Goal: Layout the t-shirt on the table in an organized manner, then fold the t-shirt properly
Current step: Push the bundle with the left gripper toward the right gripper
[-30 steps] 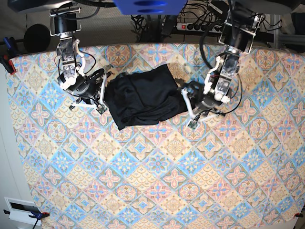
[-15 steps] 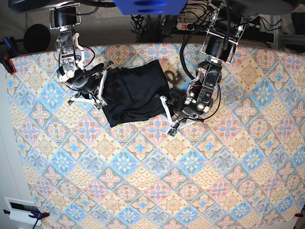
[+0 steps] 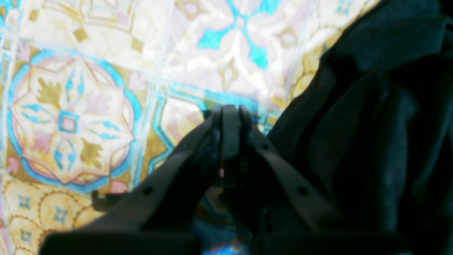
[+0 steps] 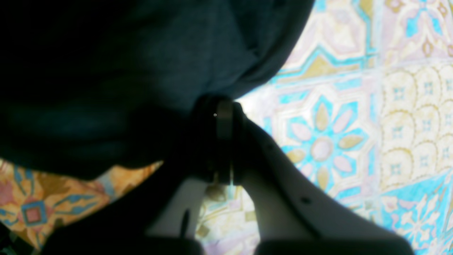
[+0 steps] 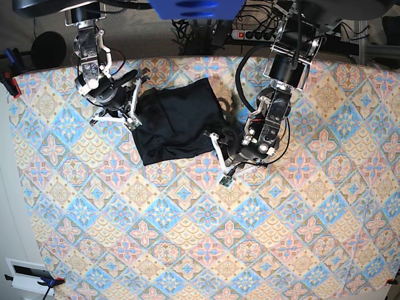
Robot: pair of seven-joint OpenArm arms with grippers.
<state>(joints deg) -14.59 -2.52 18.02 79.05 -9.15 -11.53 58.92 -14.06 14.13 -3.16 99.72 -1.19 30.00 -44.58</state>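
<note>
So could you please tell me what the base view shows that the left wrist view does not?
Only the base view shows both arms at once: the right gripper at one edge of the shirt, the left gripper by the opposite edge, the whole bunched shirt, and cables and a power strip behind the table. Only the left wrist view shows the left gripper's jaws pressed together above the patterned cloth; whether they pinch fabric is unclear. Both show the black shirt, the table and the left gripper.

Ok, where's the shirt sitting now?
In the base view the shirt lies bunched on the table's far side, left of centre, between the right tool and left tool.
</note>
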